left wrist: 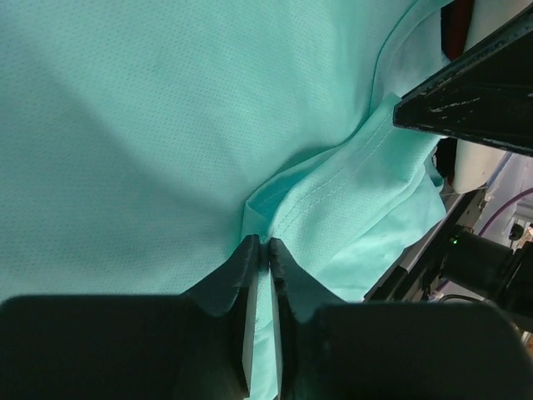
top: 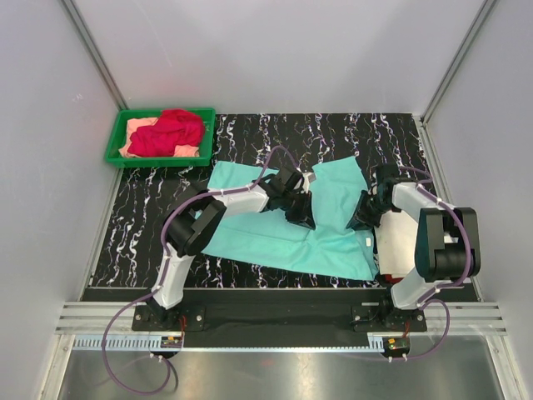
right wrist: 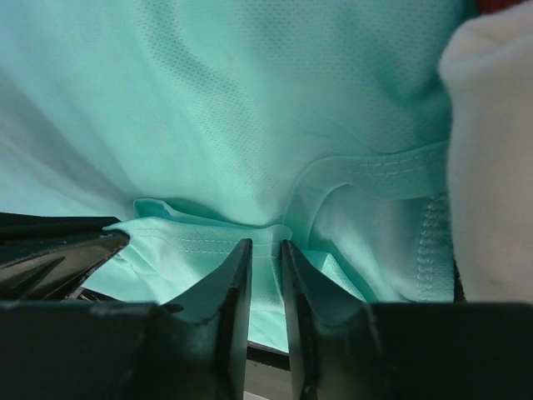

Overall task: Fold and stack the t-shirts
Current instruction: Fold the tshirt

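Mint-teal t-shirt (top: 275,242), spread out a bit rumpled across the middle of the black marbled surface (top: 141,225), btw the two arms. Left end effector (left wrist: 263,246) down on it near the centre, jaws almost together w/ a raised ridge of the mint cloth pinched in the gap. Right end effector (right wrist: 264,246) over at the shirt's right edge, jaws a bit wider, clamped on a stitched hem fold. Cream-white t-shirt (top: 408,237) just beside the mint one on the right, under the right arm, w/ a bit of red peeking out at its near edge, can't tell what exactly. Green tray (top: 112,146) at the far left corner, well apart, w/ a red t-shirt (top: 171,131) heaped over a peach t-shirt (top: 136,127) inside.
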